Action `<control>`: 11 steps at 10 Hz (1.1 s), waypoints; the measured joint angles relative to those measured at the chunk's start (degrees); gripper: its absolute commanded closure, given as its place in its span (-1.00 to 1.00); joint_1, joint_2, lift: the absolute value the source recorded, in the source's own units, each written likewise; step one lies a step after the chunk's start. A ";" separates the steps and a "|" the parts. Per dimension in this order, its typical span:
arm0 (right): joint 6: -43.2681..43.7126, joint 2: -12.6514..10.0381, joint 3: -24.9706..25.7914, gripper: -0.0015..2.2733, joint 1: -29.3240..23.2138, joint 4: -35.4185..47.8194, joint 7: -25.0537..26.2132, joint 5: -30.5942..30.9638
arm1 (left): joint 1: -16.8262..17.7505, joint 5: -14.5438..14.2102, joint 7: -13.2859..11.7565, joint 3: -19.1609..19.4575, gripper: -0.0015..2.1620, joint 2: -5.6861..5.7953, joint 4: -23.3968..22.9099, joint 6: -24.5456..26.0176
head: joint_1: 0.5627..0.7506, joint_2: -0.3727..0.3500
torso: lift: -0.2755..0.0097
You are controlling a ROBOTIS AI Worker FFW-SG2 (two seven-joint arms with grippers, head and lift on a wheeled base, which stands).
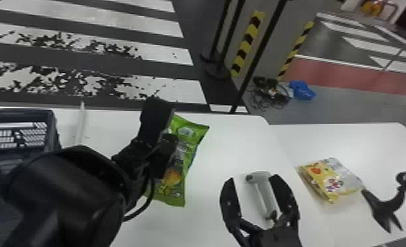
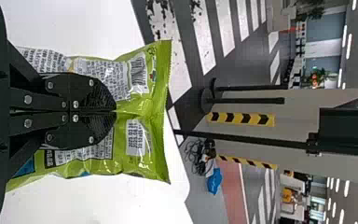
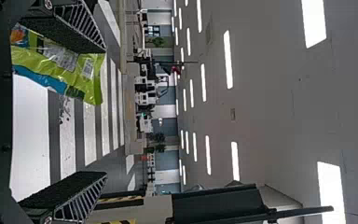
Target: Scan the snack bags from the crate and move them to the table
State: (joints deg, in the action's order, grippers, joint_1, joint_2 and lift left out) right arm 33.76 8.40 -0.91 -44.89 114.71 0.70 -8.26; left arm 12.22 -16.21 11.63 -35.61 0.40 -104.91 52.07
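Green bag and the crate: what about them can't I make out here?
- Head view: the left part of the green bag, behind the left gripper.
- Head view: the far left of the crate, cut off by the edge; part of its inside, behind the left arm.
- Left wrist view: most label words, too small.
- Right wrist view: part of the bag, behind the right gripper.

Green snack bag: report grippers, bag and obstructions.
Left gripper shut on green snack bag. Right gripper open. Grey device seen between its fingers in head view, possibly in its way.
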 measured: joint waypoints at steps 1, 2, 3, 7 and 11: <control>0.44 -0.04 -0.04 -0.95 -0.14 0.04 0.00 -0.03 | 0.04 0.22 -1.53 -0.59 0.74 -0.30 2.07 -0.07 | 0.41 -0.94 | 0.27; 0.98 -0.05 -0.03 -0.95 -0.37 0.18 0.00 -0.08 | 0.13 0.05 -2.65 -0.76 0.74 -0.37 4.13 -0.34 | 0.41 -0.94 | 0.27; 1.51 -0.05 0.05 -0.95 -0.56 0.30 0.00 -0.17 | 0.22 -0.08 -3.58 -1.05 0.74 -0.39 5.87 -0.79 | 0.41 -0.94 | 0.27; 2.31 -0.05 0.38 -0.95 -0.86 0.46 0.00 -0.76 | 0.90 -0.86 -7.33 -3.35 0.74 -0.41 13.66 -5.32 | 0.41 -0.94 | 0.27; 2.38 -0.05 0.65 -0.95 -1.38 0.96 0.00 -0.79 | 2.74 -1.84 -9.92 -5.57 0.03 -0.41 18.18 -7.13 | 0.41 -0.94 | 0.27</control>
State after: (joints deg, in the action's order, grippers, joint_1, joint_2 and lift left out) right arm 36.15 8.35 -0.26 -46.27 115.67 0.70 -9.05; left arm 14.96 -18.05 1.71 -41.18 0.00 -86.73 44.94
